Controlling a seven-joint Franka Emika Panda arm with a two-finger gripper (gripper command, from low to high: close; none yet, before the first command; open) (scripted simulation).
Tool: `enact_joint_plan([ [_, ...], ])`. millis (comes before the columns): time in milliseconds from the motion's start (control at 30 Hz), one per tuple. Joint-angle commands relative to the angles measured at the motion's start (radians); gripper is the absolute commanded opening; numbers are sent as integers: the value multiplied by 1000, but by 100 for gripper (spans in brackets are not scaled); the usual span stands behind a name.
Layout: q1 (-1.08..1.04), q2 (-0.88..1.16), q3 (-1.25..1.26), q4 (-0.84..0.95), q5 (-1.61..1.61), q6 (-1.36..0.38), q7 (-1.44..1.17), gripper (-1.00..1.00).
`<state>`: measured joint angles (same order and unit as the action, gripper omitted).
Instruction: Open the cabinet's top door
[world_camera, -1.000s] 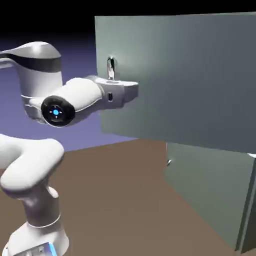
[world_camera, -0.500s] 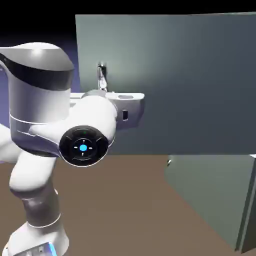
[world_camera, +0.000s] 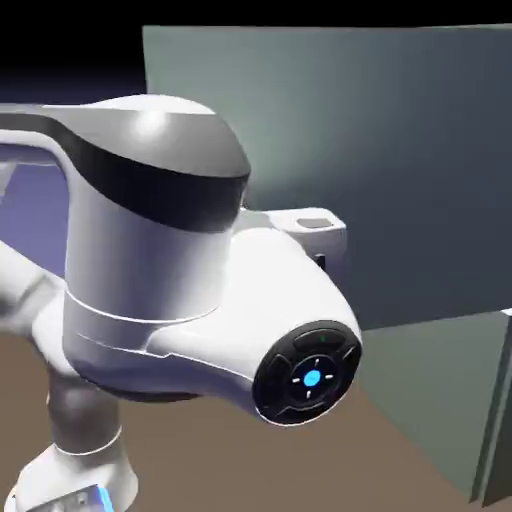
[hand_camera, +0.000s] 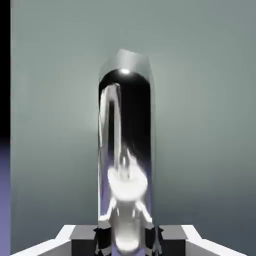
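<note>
Between the two small grey fingertips (hand_camera: 102, 235) at the bottom edge of the hand view stands the vertical silver bar handle (hand_camera: 125, 150), large and mirror-bright, and the jaws are pinching it from both sides, drawn in as tight as they go. That handle belongs to the top door (hand_camera: 200, 100), the flat grey-green upper panel that fills almost the whole hand view behind it; only a thin dark and violet strip shows at 9 o'clock.

From the exterior view the gripper (world_camera: 315, 228) is mostly hidden behind the white, rounded robot arm (world_camera: 160, 260), which crowds the picture's centre and 9 o'clock side; just its pale top block shows at the panel's face. The handle itself cannot be seen there. The top door (world_camera: 400, 150) stands swung out from the tall boxy grey-green cabinet (world_camera: 495, 400), its broad face spreading from 12 toward 3 o'clock. The lower grey-green door panel (world_camera: 430, 400) sits at 4 o'clock, below. Brown floor (world_camera: 200, 470) shows at 6 o'clock.
</note>
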<state>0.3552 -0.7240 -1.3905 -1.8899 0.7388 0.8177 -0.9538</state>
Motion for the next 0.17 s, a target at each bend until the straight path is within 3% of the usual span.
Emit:
enact_joint_plan([
  [0, 36, -7, -25, 26, -6, -11, 7, -100],
  [133, 181, -48, -114, 139, -29, -59, 47, -100],
])
